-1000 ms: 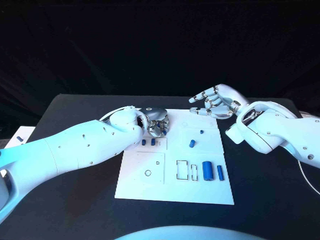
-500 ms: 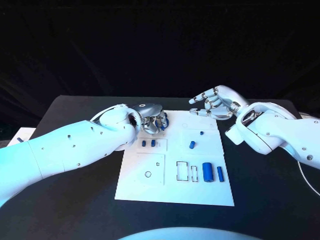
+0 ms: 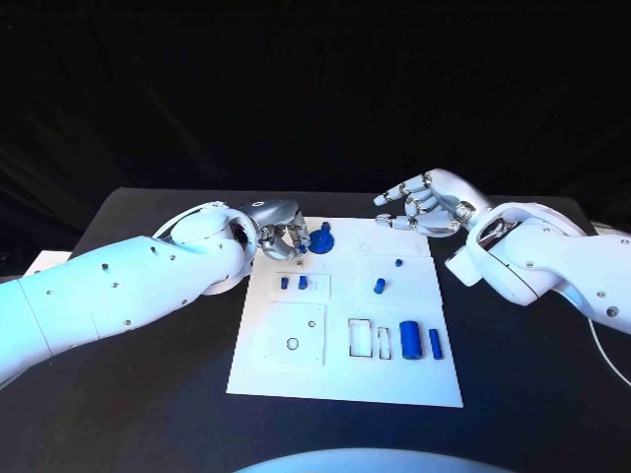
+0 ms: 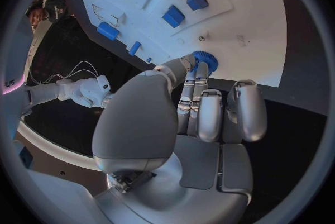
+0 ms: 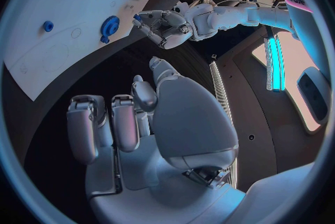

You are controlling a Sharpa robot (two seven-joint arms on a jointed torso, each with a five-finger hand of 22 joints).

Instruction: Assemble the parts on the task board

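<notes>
One blue gear (image 3: 324, 239) beside left hand (image 3: 276, 234)

White arms, small screws; silver hand (image 4: 202, 118)

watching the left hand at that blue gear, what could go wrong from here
1. The left robot hand holds a small blue piece only with its fingertips; it might slip or tilt.
2. The gear sits near the task board far edge, so a nudge could push it off.
3. The right robot hand hovers close by; the hands could collide.
</notes>
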